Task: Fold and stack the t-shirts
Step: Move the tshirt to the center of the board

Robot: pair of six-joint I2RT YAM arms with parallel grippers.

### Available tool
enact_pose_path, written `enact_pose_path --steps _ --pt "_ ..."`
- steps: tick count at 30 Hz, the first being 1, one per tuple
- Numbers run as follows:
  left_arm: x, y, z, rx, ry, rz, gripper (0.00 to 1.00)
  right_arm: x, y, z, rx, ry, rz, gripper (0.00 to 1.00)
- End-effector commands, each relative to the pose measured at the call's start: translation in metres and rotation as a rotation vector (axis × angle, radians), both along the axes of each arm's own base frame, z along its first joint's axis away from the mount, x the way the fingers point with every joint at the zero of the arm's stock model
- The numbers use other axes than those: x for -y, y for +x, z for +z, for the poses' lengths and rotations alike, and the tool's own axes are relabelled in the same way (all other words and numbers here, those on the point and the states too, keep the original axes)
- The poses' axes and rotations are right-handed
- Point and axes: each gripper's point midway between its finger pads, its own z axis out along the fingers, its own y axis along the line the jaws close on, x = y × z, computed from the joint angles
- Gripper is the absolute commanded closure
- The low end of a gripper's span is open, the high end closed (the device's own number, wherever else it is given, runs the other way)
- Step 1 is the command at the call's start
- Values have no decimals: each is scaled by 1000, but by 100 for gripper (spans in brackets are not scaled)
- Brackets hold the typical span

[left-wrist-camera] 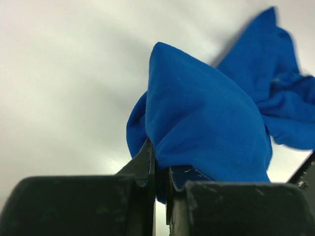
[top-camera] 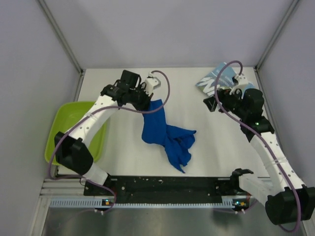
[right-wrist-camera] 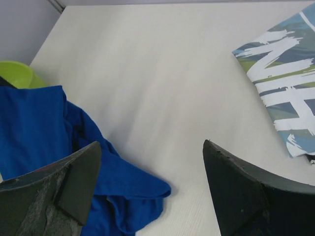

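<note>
- Royal-blue soft cloth t-shirt [top-camera: 166,133] lay crumpled and unfolded, one end clenched in the left gripper [left-wrist-camera: 161,169].
- Teal-blue white-lettered t-shirt [right-wrist-camera: 280,83] seemed already folded far right; right gripper [right-wrist-camera: 151,145] gaped empty.

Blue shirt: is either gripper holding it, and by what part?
Left gripper is shut on the royal blue t-shirt, pinching a bunched fold at its raised end; hem or sleeve cannot be told. Right gripper is open, holding nothing.

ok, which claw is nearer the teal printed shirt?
Right. The right claw hangs open just beside the teal shirt; the left claw is across the table, shut on the royal blue shirt.
</note>
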Motion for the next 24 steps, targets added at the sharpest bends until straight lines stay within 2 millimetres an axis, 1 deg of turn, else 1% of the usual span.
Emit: enact_pose_path --steps 1,2,3,4,5,6,7,8,9,10,11,12,14,16,18,21,22,23,24 --pt "-48 55 -37 -38 20 140 76 -4 10 -21 -121 -37 13 20" --pt "-63 59 -51 -77 48 174 54 -8 12 -32 -170 -32 19 23" --pt "-76 62 -63 -106 76 204 35 -13 11 -44 -218 -37 32 25" --pt "-88 65 -69 -118 93 237 25 -21 8 -58 -262 -54 51 27" --pt "-96 65 -73 -127 103 259 21 -28 4 -73 -305 -83 59 28" --pt "-102 64 -72 -117 99 262 19 -36 -2 -87 -344 -119 75 29" --pt "-104 61 -68 -98 92 254 15 -47 -10 -102 -377 -162 96 29" --pt "-104 57 -60 -65 81 237 14 -59 -22 -115 -405 -200 130 29" --pt "-100 49 -47 -27 54 200 1 -76 -38 -130 -436 -240 197 29" --pt "-97 42 -39 -6 33 172 1 -87 -53 -146 -478 -277 246 29" --pt "-93 34 -30 17 8 138 1 -92 -65 -156 -510 -311 270 29" --pt "-90 25 -25 32 -14 111 1 -93 -74 -167 -544 -343 274 29" --pt "-84 10 -20 40 -53 63 1 -102 -91 -181 -586 -352 294 29" --pt "-81 -2 -22 34 -72 30 1 -121 -109 -191 -615 -302 347 28" --pt "-81 -13 -28 8 -72 20 1 -142 -127 -202 -641 -245 409 28" --pt "-83 -23 -35 -8 -67 17 1 -161 -146 -222 -700 -224 487 29" --pt "-84 -26 -37 -9 -65 12 1 -165 -150 -229 -729 -218 504 34" --pt "-82 -29 -38 -12 -71 -1 1 -167 -151 -234 -747 -216 516 40" --pt "-80 -34 -40 -16 -78 -21 1 -167 -152 -237 -762 -219 515 53"
